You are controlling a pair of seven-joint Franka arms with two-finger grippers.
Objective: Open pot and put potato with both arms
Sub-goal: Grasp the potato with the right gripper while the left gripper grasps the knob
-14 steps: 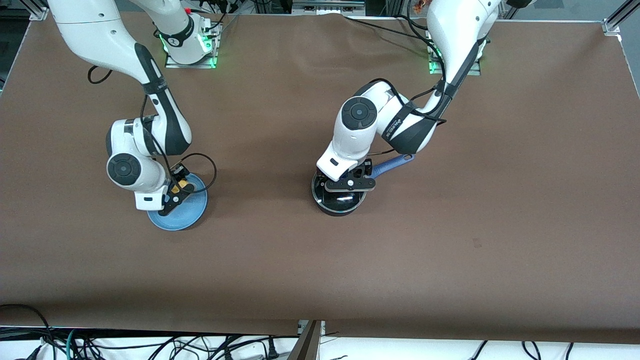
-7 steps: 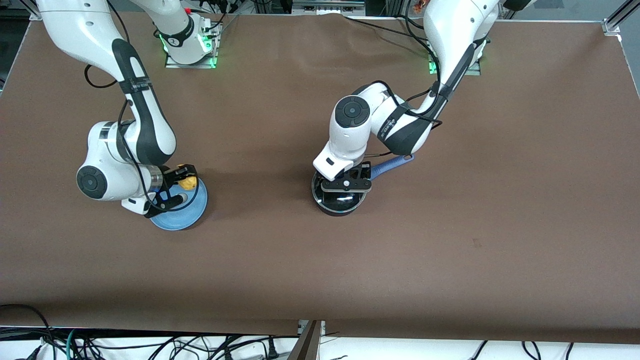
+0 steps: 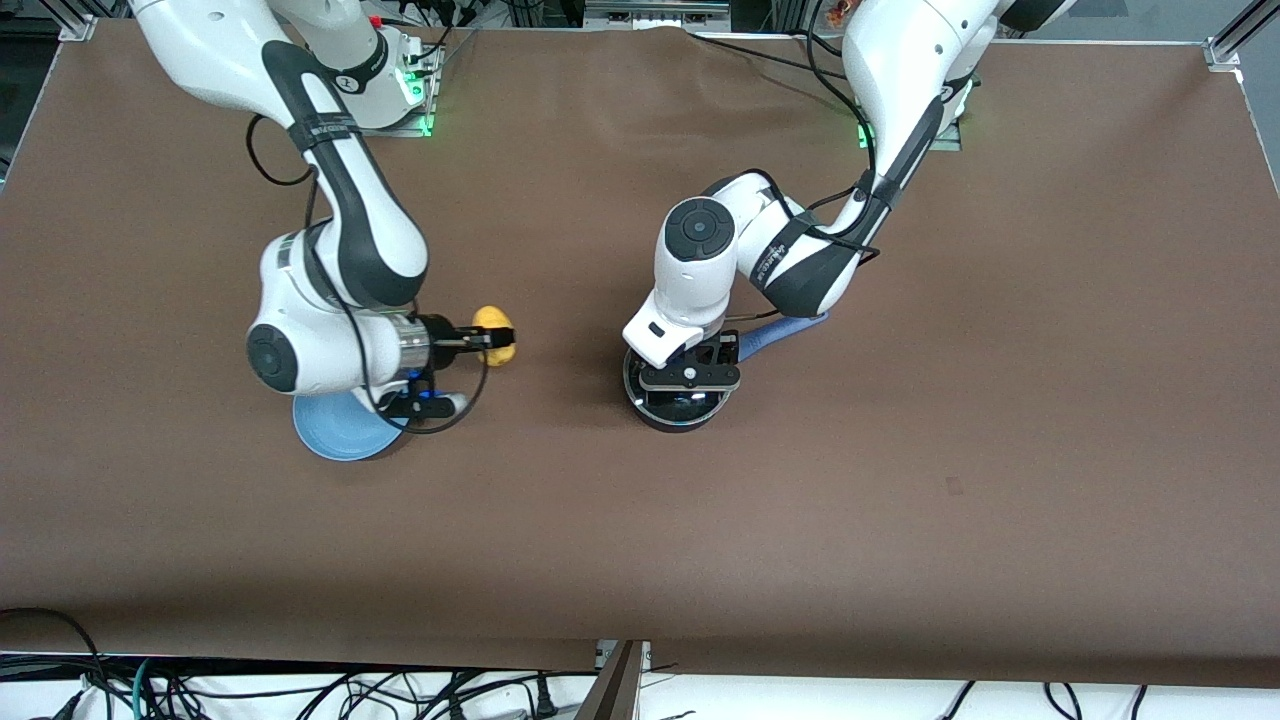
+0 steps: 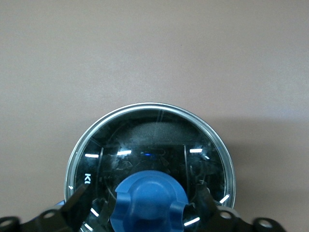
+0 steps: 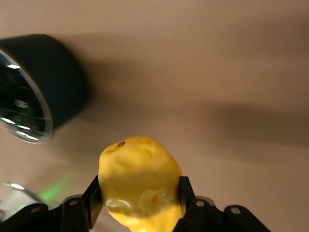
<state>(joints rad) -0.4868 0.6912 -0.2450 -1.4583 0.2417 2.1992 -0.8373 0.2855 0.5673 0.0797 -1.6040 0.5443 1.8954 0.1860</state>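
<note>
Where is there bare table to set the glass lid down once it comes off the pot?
Broad bare cloth lies nearer the front camera than the pot, and more toward the left arm's end of the table. It is tighter between the pot and the blue plate, where the right gripper holds the potato. The left gripper sits at the lid.

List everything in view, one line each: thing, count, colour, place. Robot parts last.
pot: one, black, mid-table, blue handle
lid: one, glass, blue knob, on the pot
potato: one, yellow, in the air between plate and pot
plate: one, light blue, toward the right arm's end
table: one, brown cover
right gripper: one, black, shut on the potato
left gripper: one, black, over the lid, fingers open either side of the knob
</note>
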